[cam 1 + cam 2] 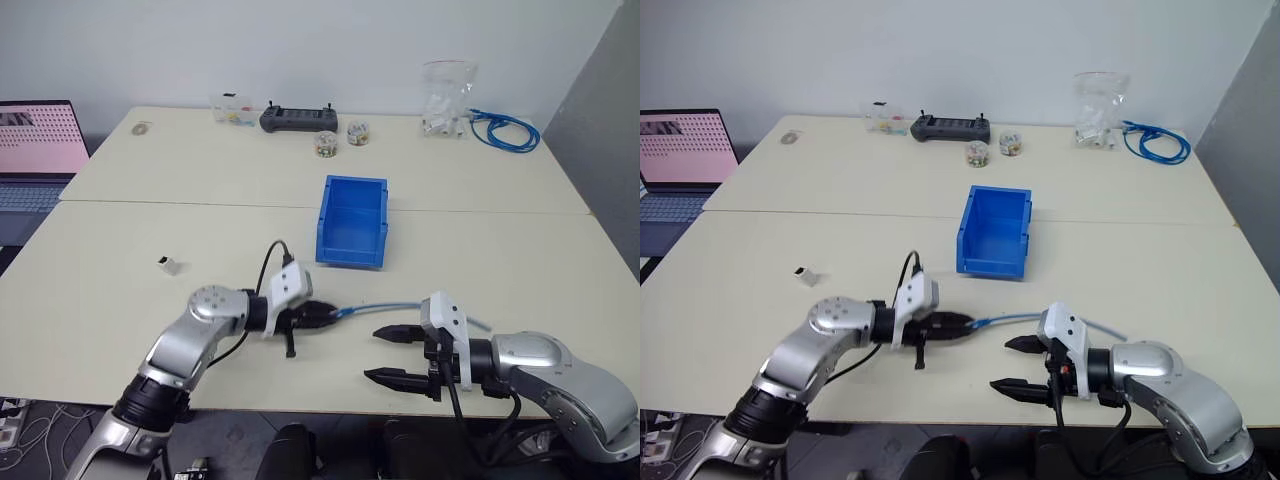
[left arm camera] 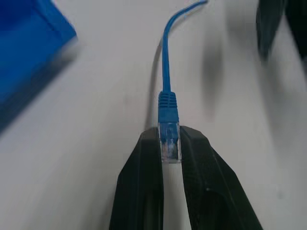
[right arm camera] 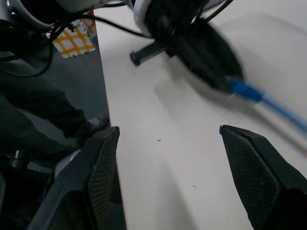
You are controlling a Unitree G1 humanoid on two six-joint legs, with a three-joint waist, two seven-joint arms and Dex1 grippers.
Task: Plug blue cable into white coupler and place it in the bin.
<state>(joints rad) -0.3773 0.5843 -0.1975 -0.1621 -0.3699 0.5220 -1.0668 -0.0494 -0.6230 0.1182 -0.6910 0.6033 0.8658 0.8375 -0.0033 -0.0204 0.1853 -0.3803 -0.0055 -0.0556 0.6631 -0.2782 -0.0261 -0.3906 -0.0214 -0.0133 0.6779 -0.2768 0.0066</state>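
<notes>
The blue cable (image 2: 166,67) is found near the front edge of the table (image 1: 200,180), its clear plug pinched between the closed fingers of the left gripper (image 1: 325,315); the plug end is seen lodged between the two black fingers (image 2: 144,182) in the left wrist view. From that grip the strand is run across the tabletop toward the right arm. The right gripper (image 1: 392,355) is held just beside it, fingers spread wide and nothing between them. The white coupler (image 1: 168,265) is located on the table just behind the left arm, apart from both grippers. The bin (image 1: 352,220) is set upright behind the grippers, near the table's middle. Along the far edge are noted a black controller (image 1: 298,120), a clear bag (image 1: 446,100) and a coiled blue cable bundle (image 1: 505,130). A laptop (image 1: 35,150) is placed off the table's left side.
</notes>
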